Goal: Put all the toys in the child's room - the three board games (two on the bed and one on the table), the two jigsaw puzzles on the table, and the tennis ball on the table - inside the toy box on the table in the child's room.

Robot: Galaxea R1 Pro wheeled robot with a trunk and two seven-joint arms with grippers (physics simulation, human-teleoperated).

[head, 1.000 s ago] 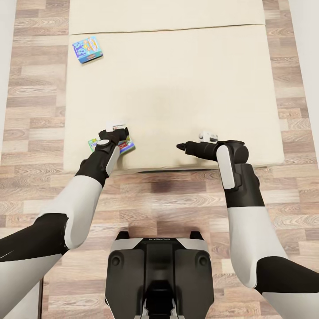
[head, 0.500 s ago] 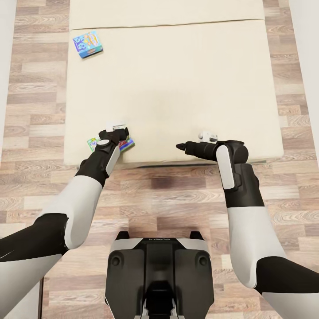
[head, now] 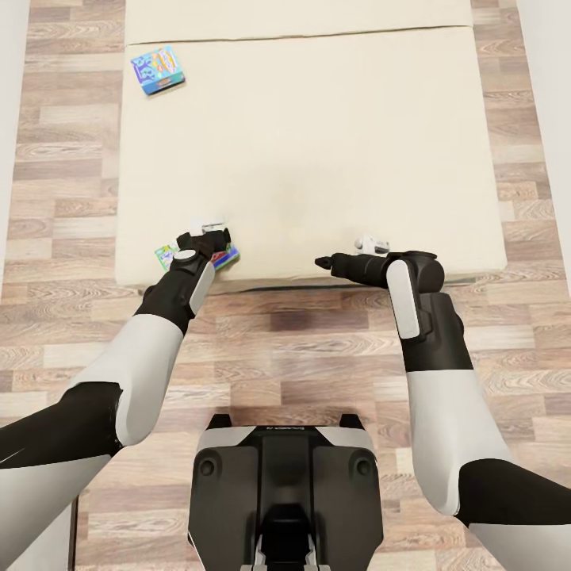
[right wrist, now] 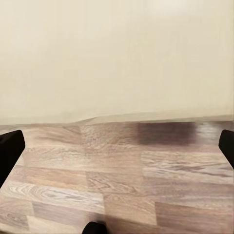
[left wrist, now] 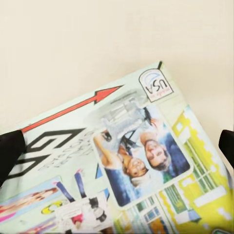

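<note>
On the cream bed, near its front left corner, lies a colourful board game. My left gripper is right on top of this box. In the left wrist view the printed lid lies close under the gripper, whose fingertips stand wide apart at the picture's edges. A light blue board game rests at the bed's far left. My right gripper hovers over the bed's front edge, open and empty. The toy box, table, jigsaw puzzles and tennis ball are out of view.
Wood-plank floor lies between my base and the bed's front edge. Strips of floor run along both sides of the bed. The right wrist view looks down on the bed's front edge and the floor below.
The camera has drawn back, so the bed and the blue game sit higher in the picture. The near board game stayed under my left gripper, so it has slid toward the bed's front edge.
</note>
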